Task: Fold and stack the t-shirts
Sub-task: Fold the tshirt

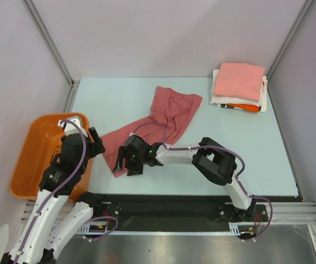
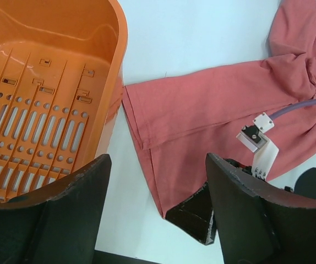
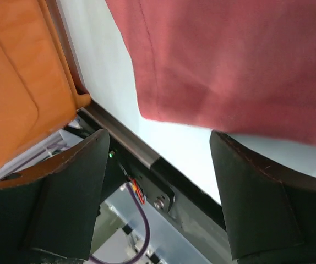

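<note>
A dusty-red t-shirt lies crumpled and stretched diagonally across the table, its lower corner near the front edge. It also shows in the left wrist view and the right wrist view. My right gripper is open and empty over that lower corner. My left gripper is open and empty beside the shirt's left hem, between the hem and the basket. A folded stack, salmon-pink on top with white and orange beneath, sits at the back right.
An orange plastic basket stands off the table's left edge, close to my left gripper; its slotted bottom looks empty. The black base rail runs along the table's front edge under my right gripper.
</note>
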